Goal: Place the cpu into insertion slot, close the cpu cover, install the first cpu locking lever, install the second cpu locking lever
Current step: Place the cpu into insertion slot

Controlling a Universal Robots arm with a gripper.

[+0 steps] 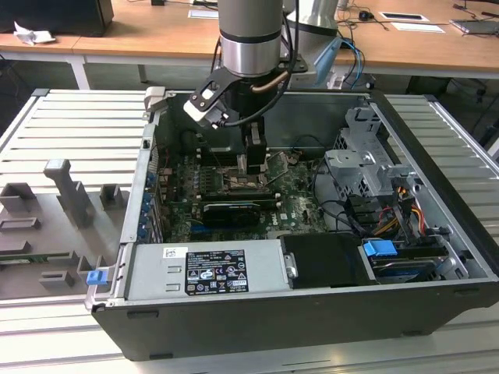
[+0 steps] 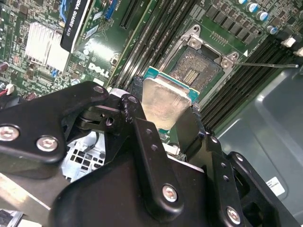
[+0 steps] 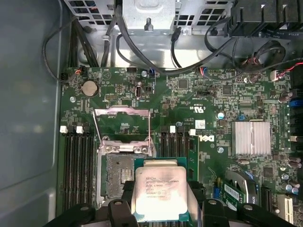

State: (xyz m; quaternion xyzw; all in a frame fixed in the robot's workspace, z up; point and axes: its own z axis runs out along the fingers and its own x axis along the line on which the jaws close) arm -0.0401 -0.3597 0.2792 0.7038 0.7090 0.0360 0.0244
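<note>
Silver-grey cpu point(image 3: 161, 189) is clamped flat in my claw point(image 3: 161, 210), not yet seated. Against the insertion slot point(image 3: 116, 177), I judge it offset sideways, overlapping one rim. The cpu cover point(image 3: 122, 126) stands open beyond the slot.

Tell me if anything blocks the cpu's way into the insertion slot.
Nothing visible does. The gripper holds the cpu near the bare insertion slot, and the cpu cover is swung open, away from it.
</note>
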